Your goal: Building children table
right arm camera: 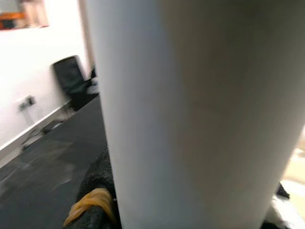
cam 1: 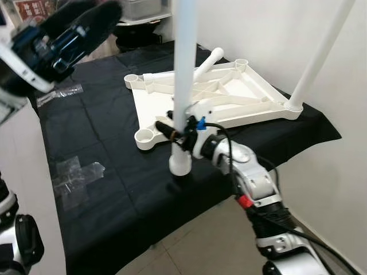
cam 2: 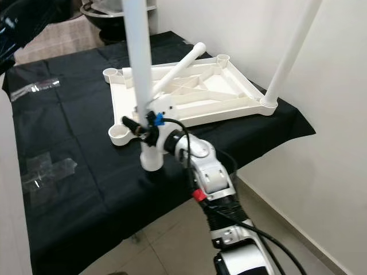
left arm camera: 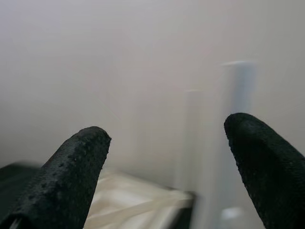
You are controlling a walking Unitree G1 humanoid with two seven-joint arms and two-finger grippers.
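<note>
A white plastic tabletop (cam 1: 241, 94) lies upside down on the black-covered table (cam 1: 114, 189). One white leg (cam 1: 314, 60) stands upright in its near right corner socket. Another leg (cam 1: 200, 69) lies slanted across the underside. My right gripper (cam 1: 179, 130) is shut on a third white leg (cam 1: 184, 74), held upright with its lower end just in front of the empty near left socket (cam 1: 144, 136). That leg (right arm camera: 200, 114) is close up in the right wrist view. My left gripper (cam 1: 69, 26) is raised at the upper left, open (left arm camera: 167, 157), holding nothing.
The black cloth has clear tape patches (cam 1: 77, 175) on its left part and a small clear bag (cam 1: 60, 94) farther back. A white wall (cam 1: 287, 34) runs along the right side. Tiled floor (cam 1: 195, 246) lies below the table's near edge. A dark bowl (cam 2: 109, 14) sits behind the table.
</note>
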